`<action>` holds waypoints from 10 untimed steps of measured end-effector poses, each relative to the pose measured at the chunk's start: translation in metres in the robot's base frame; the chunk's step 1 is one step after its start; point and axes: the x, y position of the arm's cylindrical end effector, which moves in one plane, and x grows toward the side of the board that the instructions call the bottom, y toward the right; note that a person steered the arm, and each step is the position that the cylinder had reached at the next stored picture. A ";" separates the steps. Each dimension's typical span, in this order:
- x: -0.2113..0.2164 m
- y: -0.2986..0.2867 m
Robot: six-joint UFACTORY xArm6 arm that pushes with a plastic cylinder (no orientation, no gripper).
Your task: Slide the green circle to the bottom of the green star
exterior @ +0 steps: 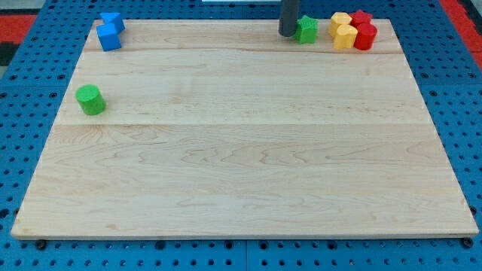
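Altogether, the wooden board [241, 165] carried eight blocks and one rod, listed from the view's left to its right. Item one: a green circle [90, 99], a short cylinder, stood alone close to the board's left edge, somewhat above mid-height, well apart from everything else. Item two: two blue blocks at the top-left corner, a blue cube [108, 37] in front and a second blue block [114, 20] just behind it toward the top edge, the pair touching; the rear one's shape could not be made out. Item three: the dark rod came down from the view's top near the middle of the top edge, and my tip [288, 35] rested on the board just to the left of the green star [306, 29], touching or nearly touching it; which of the two could not be told. The rod carried no pincer, so nothing was grasped and no opening could be reported. Item four: the green star itself sat against the top edge, right of centre. Item five: two yellow blocks [343, 31], one behind the other, shapes unclear, near the top-right corner. Item six: two red blocks [364, 32], likewise stacked front to back, touching the yellow pair on its right side. The green circle and green star lay far apart, most of the board's width between them.
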 end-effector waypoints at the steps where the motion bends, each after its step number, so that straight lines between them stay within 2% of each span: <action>1: -0.001 0.017; 3: -0.001 0.035; 4: 0.016 0.022; 6: 0.125 -0.032; 8: 0.226 -0.212; 9: 0.244 -0.307; 10: 0.231 -0.377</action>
